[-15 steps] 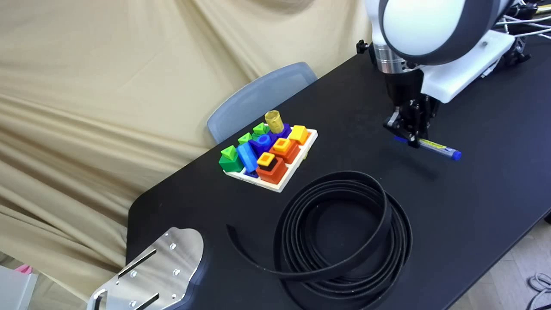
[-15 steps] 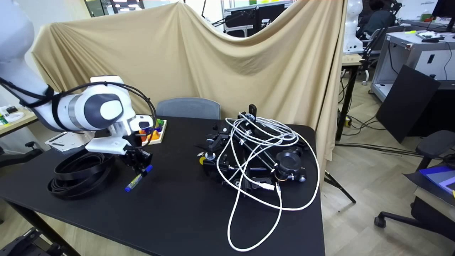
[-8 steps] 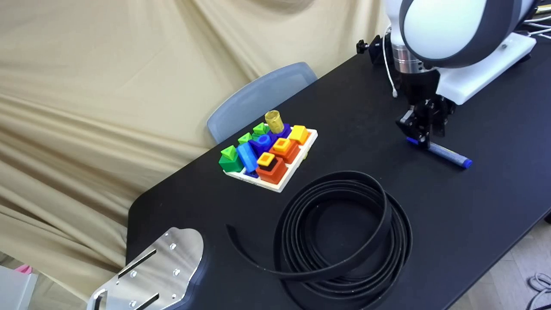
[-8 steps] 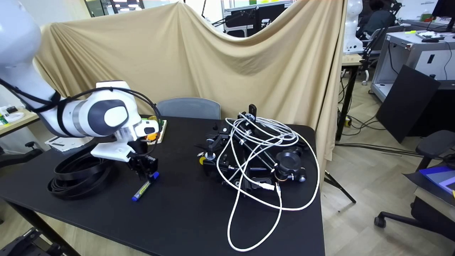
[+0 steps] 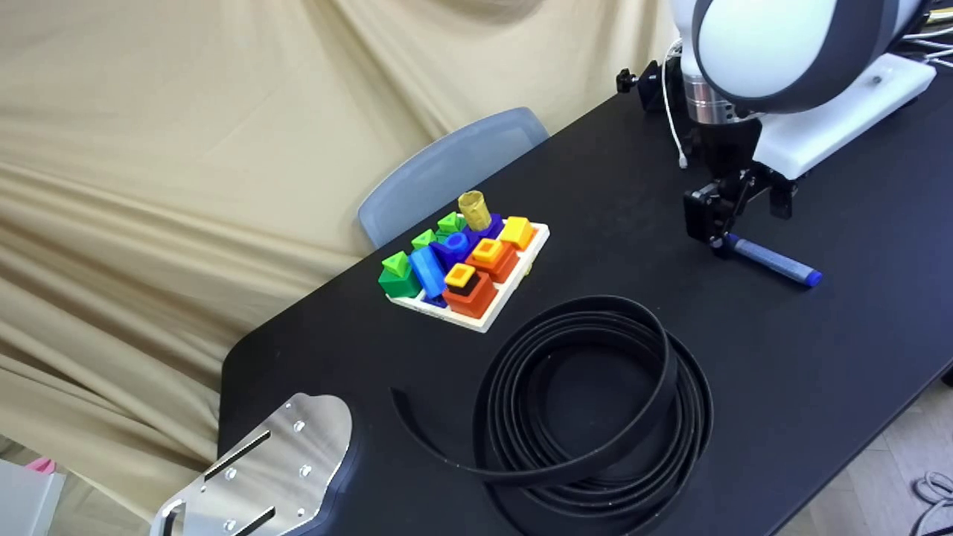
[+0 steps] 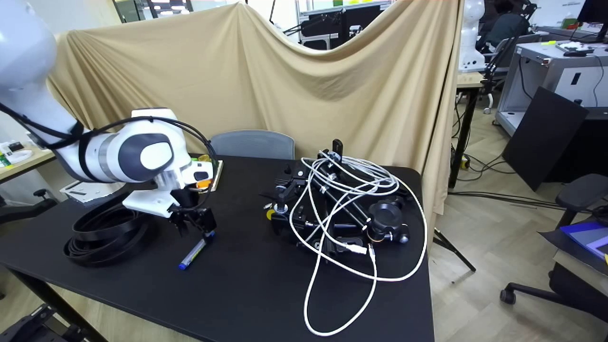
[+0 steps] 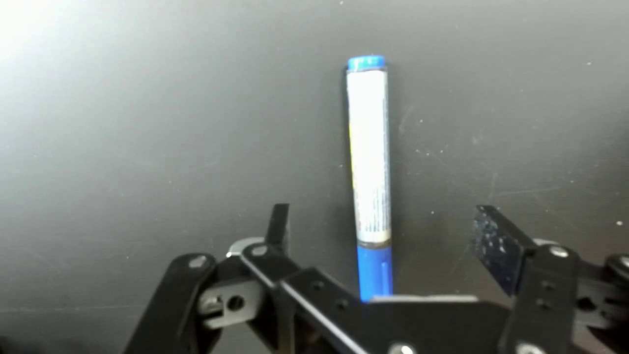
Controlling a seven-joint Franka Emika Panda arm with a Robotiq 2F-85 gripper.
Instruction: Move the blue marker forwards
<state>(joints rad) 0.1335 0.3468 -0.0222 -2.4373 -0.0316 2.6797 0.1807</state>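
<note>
The blue marker (image 5: pixel 774 260) lies flat on the black table in both exterior views, with a blue cap, a blue end and a pale printed barrel. In the wrist view the marker (image 7: pixel 369 152) runs up the picture, and its cap end is partly hidden by the gripper body. My gripper (image 7: pixel 383 205) is open around the cap half, one finger on each side with bare table showing between them and the marker. Low over the table, the gripper (image 5: pixel 748 227) has one finger close to the cap in an exterior view; whether it touches there I cannot tell.
A black cable coil (image 5: pixel 581 467) and a metal plate (image 5: pixel 275 461) lie on the table. A colourful toy set in a white tray (image 5: pixel 514 292) sits near the grey chair (image 5: pixel 454 171). Black stand gear with white cables (image 6: pixel 351 190) occupies another part of the tabletop.
A second ago the marker hung in the shut gripper above the table. The arm has shifted sideways and come down, the fingers have spread, and the marker now rests on the table.
</note>
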